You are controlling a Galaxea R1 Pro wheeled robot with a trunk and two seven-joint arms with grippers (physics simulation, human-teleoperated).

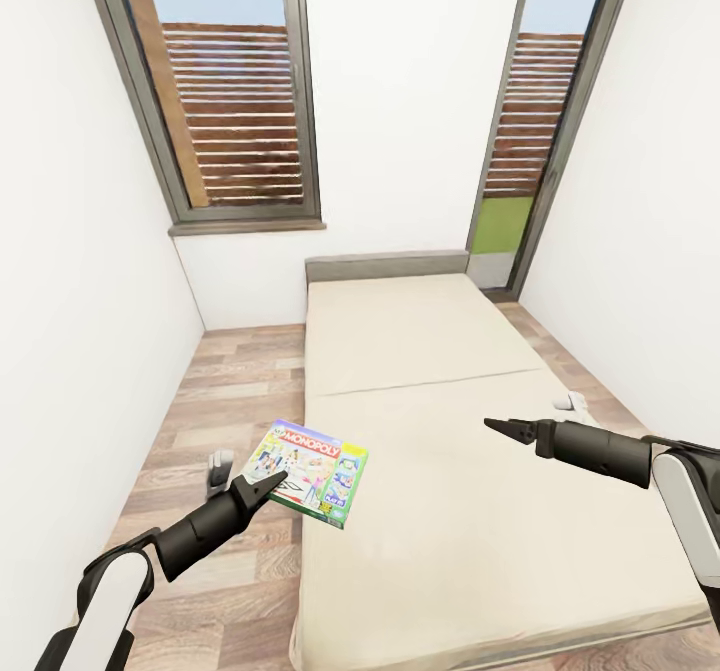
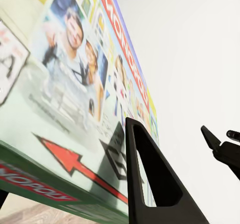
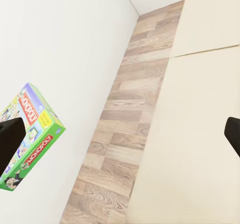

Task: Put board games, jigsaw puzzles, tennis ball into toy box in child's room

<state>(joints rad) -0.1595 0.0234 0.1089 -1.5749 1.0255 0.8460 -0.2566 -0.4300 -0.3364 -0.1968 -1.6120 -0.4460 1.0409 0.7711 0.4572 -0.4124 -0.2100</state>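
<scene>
A board game point(image 1: 308, 472), a flat green Monopoly box, hangs tilted over the left edge of the beige bed point(image 1: 440, 491). My left gripper point(image 1: 274, 481) is shut on the box's near edge. In the left wrist view one black finger point(image 2: 150, 184) lies across the box lid point(image 2: 75, 84). My right gripper point(image 1: 503, 427) hovers over the middle of the bed, open and empty. In the right wrist view its fingers point(image 3: 11, 141) stand wide apart, with the box point(image 3: 37, 134) showing past one of them. The toy box and the table are out of view.
The room is narrow, with white walls close on both sides. A strip of wood-plank floor point(image 1: 215, 391) runs along the bed's left side. Two tall windows point(image 1: 235, 81) stand in the far wall, beyond the grey headboard point(image 1: 385, 265).
</scene>
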